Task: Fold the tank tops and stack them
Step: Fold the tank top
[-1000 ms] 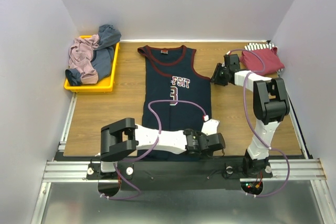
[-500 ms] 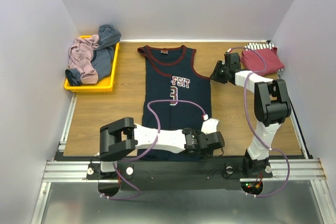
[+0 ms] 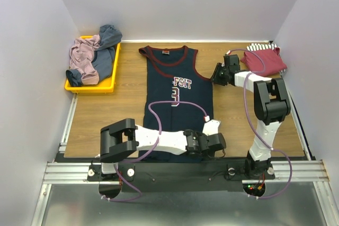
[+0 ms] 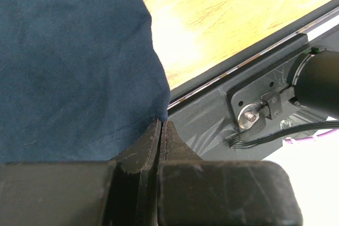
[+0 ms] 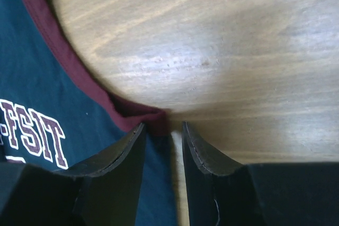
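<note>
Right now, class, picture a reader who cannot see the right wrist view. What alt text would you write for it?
The right gripper holds its two dark fingers slightly apart at the maroon-trimmed armhole corner of the navy jersey. The lettering "FSIT" shows at the left, and the bare wooden table fills the rest.

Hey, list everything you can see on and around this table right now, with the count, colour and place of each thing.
jersey: one, navy with maroon trim, flat at the table's centre
mauve top: one, mauve, heaped in the tray
grey-blue top: one, grey-blue, heaped in the tray beside the mauve top
red top: one, dark red, far right corner
striped top: one, black and white, edge showing behind the red top
tray: one, yellow, far left
table: one, light wood
left hand: one, black, shut on the jersey's near hem corner
right hand: one, black, open astride the jersey's armhole corner
</note>
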Motion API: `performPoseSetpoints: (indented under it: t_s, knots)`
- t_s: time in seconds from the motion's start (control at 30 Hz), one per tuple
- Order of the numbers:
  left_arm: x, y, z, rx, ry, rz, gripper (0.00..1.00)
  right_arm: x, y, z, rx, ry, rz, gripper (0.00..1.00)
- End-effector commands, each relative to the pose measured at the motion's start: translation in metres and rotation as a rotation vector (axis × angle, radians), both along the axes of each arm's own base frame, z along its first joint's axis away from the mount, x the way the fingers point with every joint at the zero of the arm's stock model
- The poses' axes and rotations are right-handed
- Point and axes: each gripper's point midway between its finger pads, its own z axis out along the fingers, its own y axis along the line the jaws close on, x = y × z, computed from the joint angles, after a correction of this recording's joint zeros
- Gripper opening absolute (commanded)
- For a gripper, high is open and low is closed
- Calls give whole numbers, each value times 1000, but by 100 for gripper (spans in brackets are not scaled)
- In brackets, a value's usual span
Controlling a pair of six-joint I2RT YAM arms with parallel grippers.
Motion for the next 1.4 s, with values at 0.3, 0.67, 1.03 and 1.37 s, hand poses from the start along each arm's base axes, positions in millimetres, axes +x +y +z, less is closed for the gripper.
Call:
performPoseSetpoints:
  t_s: [0.3,0.67,1.03,1.37]
  knots:
    - [1,0,33,-92,-8,5,0,21,7,5,-35,-52,-5,23]
    - [0,8,43,-146,-8,18,0,31,5,37,-49,-108,-38,8]
    - [2,44,31,-149,17,82,0,38,33,64,-78,-154,-31,4]
    - [-1,88,12,-133,63,188,0,45,79,72,-72,-174,-3,2]
